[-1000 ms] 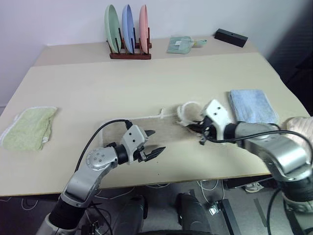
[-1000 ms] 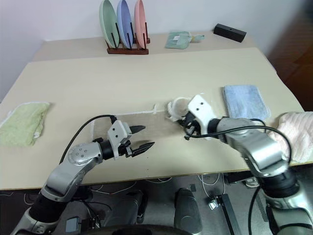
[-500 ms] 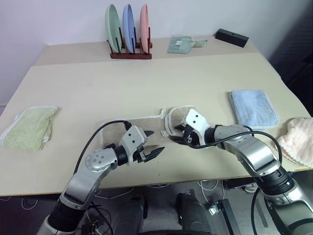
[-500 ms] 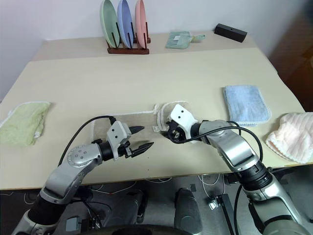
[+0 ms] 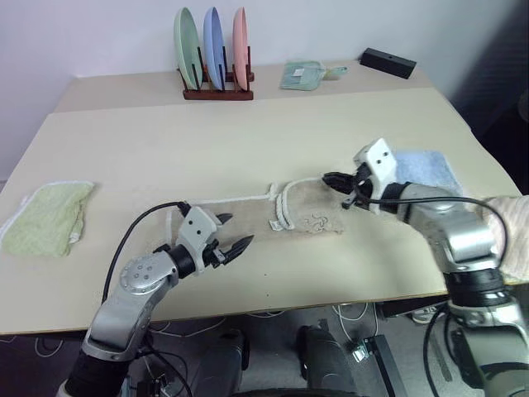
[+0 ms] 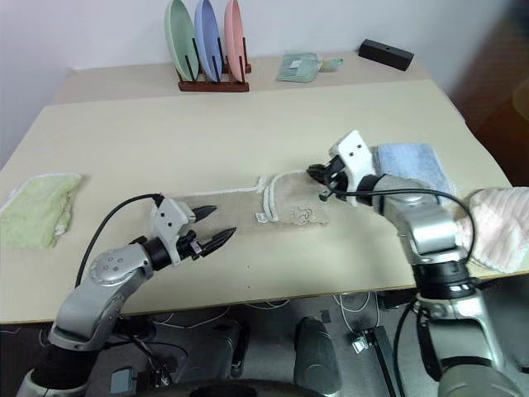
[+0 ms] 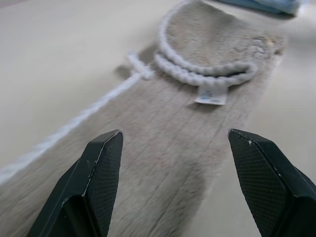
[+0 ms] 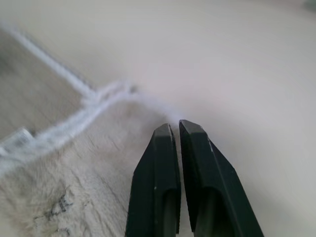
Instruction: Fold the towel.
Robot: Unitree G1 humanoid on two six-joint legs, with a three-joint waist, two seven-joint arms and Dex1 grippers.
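Now folded over since a second ago: right end of the beige towel (image 5: 310, 213) doubled onto itself mid-table, white cord edging, tag and embroidered mark showing. Right gripper (image 5: 331, 179) withdrawn, pressed together, empty; left gripper (image 5: 234, 234) spread.

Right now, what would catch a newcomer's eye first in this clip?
The tan towel at the table's near middle, its right end folded over onto itself. The right gripper is shut just past that fold; the left gripper is open over the towel's flat end. Three coloured plates stand at the back.
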